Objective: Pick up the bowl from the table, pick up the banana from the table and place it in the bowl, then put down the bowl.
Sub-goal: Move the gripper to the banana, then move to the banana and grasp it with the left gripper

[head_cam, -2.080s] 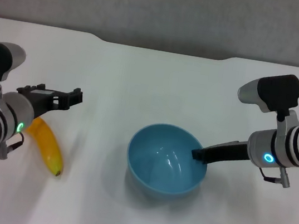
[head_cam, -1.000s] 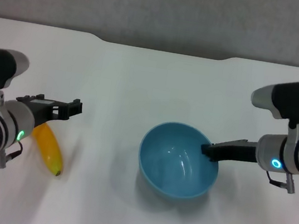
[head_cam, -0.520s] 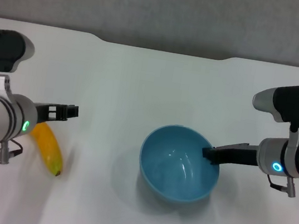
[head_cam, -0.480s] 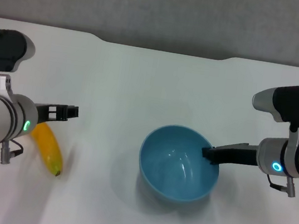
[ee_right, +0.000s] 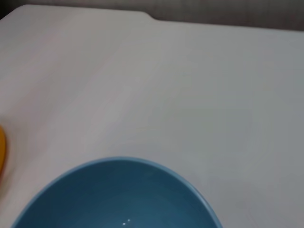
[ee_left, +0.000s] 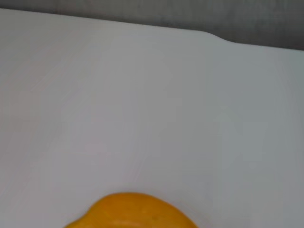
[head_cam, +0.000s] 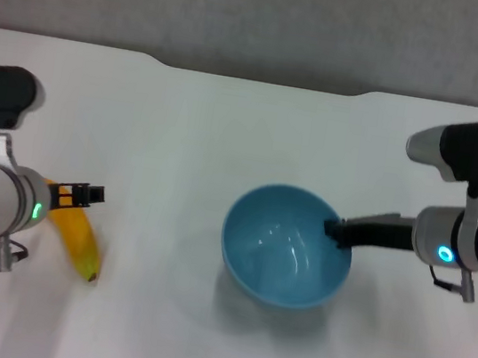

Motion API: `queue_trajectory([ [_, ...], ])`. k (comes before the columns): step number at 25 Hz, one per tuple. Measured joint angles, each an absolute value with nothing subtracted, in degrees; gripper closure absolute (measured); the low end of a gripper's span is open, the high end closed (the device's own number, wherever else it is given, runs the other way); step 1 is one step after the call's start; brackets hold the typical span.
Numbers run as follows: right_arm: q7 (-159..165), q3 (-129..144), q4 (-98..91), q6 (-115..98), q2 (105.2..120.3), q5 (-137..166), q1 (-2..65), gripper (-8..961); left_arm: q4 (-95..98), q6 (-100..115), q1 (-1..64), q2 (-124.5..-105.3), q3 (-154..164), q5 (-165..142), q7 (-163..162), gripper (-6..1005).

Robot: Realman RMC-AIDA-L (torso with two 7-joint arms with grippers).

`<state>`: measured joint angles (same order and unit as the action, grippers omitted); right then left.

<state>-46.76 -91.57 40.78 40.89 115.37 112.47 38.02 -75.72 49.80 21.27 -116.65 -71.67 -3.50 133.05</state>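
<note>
One glossy bowl [head_cam: 285, 258] (round, deep)

Glossy light blue round bowl [head_cam: 284, 258] right of centre above the white matte surface [head_cam: 227, 141], right gripper [head_cam: 336, 230] at its right rim, apparently clamping it, curved yellow banana [head_cam: 77, 240] far left on the surface, left gripper [head_cam: 75, 194] over its far end.

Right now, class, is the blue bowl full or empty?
Empty. The bowl shows only its bare glossy inside in the head and right wrist views; the banana lies on the table, apart from it.
</note>
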Motion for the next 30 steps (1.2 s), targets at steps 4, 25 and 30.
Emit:
queue_trajectory([
  [4,-44.5,-90.8,43.6,40.9,115.39,114.6,37.3,917,-72.0,49.4,23.6,-116.87,-69.7,-3.3,131.5,105],
  [25,-42.8,-88.3,48.3,41.0,115.40,115.0,35.6,918,-52.6,31.7,27.4,-116.66,-71.2,-3.3,122.4,105],
  [30,-42.8,-88.1,49.3,41.0,115.40,115.0,35.1,918,-50.5,29.8,27.5,-116.63,-72.2,-3.2,122.3,105],
])
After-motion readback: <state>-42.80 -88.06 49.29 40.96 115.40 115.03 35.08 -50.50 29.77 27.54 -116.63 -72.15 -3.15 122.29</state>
